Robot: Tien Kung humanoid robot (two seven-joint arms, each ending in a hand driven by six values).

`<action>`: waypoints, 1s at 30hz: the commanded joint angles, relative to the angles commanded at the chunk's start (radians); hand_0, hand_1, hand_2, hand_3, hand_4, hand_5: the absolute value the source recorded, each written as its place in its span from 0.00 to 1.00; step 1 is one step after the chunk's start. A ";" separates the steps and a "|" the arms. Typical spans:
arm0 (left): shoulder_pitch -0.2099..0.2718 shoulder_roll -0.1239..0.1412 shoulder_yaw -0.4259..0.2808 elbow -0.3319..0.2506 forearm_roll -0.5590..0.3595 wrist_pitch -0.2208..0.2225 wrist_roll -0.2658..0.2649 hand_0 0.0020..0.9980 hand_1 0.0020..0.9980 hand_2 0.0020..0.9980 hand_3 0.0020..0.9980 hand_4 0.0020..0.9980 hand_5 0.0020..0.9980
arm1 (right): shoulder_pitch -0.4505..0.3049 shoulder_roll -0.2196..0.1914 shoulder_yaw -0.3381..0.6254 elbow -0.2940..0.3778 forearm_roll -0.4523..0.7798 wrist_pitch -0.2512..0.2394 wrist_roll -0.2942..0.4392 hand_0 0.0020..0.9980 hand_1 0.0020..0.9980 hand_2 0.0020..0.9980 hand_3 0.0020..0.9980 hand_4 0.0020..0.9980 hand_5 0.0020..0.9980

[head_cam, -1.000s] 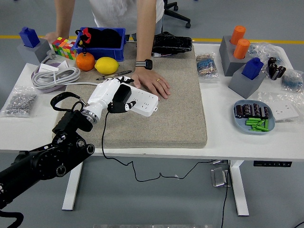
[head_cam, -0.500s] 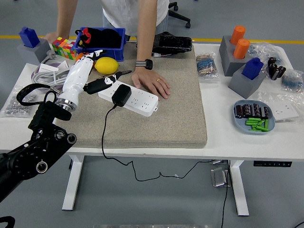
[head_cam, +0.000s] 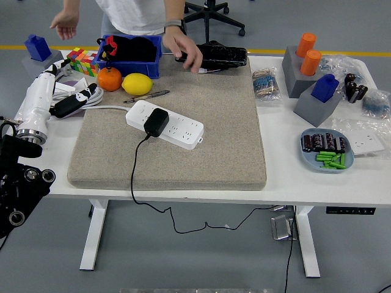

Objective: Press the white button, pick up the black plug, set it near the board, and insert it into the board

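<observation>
A white power strip (head_cam: 165, 124) is laid on a beige mat (head_cam: 183, 140) on the white worktop (head_cam: 293, 177), its long axis running from the upper left to the lower right. One black plug (head_cam: 156, 121) is seated in the strip near its left end, and its black cable (head_cam: 135, 177) is led down over the mat's near edge and below the worktop.

The left arm is seen at the left edge, its white forearm (head_cam: 36, 104) raised and slanted up toward the far side. The left hand (head_cam: 72, 102) is held over the worktop's left part, beside a coil of white cable (head_cam: 67, 91); its dark fingers are extended to the right and nothing is gripped. The right arm is not seen.

At the far side a person is standing; one hand (head_cam: 185, 51) is placed on a black object (head_cam: 217, 55) at the mat's far edge, and the other hand (head_cam: 65, 24) is held in the air, open.

One orange (head_cam: 110, 79), one lemon (head_cam: 137, 83) and one pen (head_cam: 146, 96) are found near the mat's far left corner. Two orange cylinders (head_cam: 308, 54) are set in a grey block at the right.
</observation>
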 joint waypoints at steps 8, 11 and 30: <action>0.031 0.024 -0.096 -0.026 -0.001 -0.005 -0.001 0.94 0.93 0.90 0.88 0.87 0.59 | 0.006 -0.004 0.015 -0.003 -0.003 -0.001 0.001 0.70 0.61 0.58 0.59 0.64 0.34; 0.039 0.032 -0.120 -0.038 -0.001 -0.007 0.000 0.94 0.93 0.89 0.88 0.87 0.59 | 0.008 -0.005 0.025 -0.006 -0.007 -0.002 0.002 0.70 0.61 0.58 0.59 0.64 0.34; 0.056 0.031 -0.229 -0.109 0.011 -0.021 0.014 0.94 0.92 0.89 0.87 0.86 0.58 | 0.024 -0.009 0.084 -0.013 -0.034 0.001 -0.001 0.70 0.62 0.58 0.59 0.64 0.34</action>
